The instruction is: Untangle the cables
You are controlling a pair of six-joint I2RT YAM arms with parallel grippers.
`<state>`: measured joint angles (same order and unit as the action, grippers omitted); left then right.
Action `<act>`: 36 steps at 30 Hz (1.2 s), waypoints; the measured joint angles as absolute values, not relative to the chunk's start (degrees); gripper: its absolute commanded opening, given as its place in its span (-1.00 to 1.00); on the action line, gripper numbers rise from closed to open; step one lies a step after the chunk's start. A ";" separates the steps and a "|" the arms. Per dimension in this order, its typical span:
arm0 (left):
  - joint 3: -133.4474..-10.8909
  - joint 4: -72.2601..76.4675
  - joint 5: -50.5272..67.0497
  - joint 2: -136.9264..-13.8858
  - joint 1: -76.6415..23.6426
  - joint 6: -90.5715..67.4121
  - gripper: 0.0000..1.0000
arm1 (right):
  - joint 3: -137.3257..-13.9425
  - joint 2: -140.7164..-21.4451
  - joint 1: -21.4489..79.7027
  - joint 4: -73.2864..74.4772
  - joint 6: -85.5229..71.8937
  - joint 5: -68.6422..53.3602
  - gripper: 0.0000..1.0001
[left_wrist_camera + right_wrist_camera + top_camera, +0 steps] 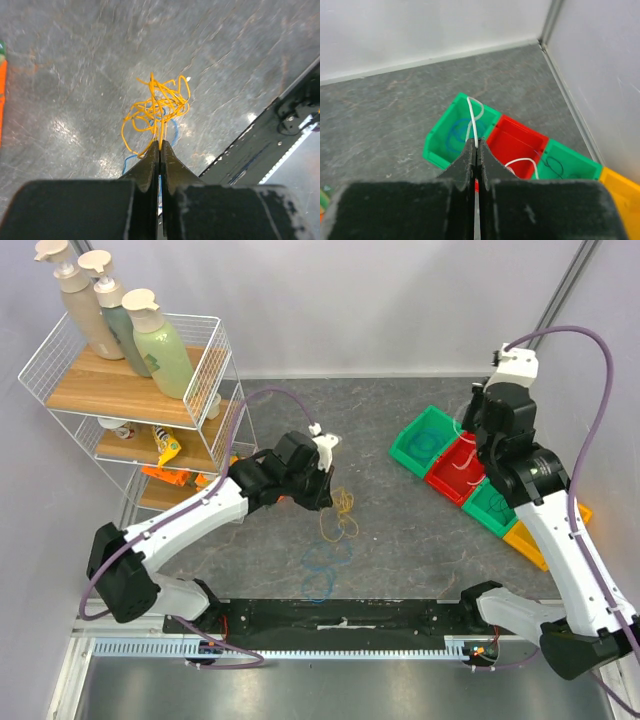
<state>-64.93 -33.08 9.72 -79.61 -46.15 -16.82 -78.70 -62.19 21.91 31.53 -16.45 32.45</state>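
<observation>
- Two cables are held, one by each arm.
- Just above the red bin (517,142), the right fingers (471,150) are pressed together on a white cable (472,117).
- Well left of the red bin, the left fingers (154,155) pinch a tangled yellow cable (160,107).
- A blue cable (325,570) lies on the tabletop (400,530), also left of the red bin, below the tangle.

The blue cable (176,134) lies mostly hidden behind the orange cable tangle (159,105) and the left gripper (160,145), while the yellow bin (621,191) is cut off at the right edge of the right wrist view.
</observation>
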 measured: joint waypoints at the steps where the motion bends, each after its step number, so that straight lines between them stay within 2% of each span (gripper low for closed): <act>1: -65.84 -33.36 9.74 -78.98 -46.15 -16.62 -0.96 | -78.13 -62.17 19.75 31.86 -17.28 31.31 -1.00; 4: -69.65 -34.76 9.74 -77.21 -46.15 -15.99 -0.96 | -76.77 -62.19 15.00 32.27 -18.92 28.71 -1.00; 11: -74.94 -37.34 10.44 -75.24 -46.15 -13.89 -0.96 | -75.37 -62.37 11.77 32.16 -21.54 25.47 -1.00; 36: -77.34 -39.35 10.61 -73.80 -46.15 -8.86 -0.97 | -58.72 -69.47 -2.55 16.27 -38.87 14.06 -1.00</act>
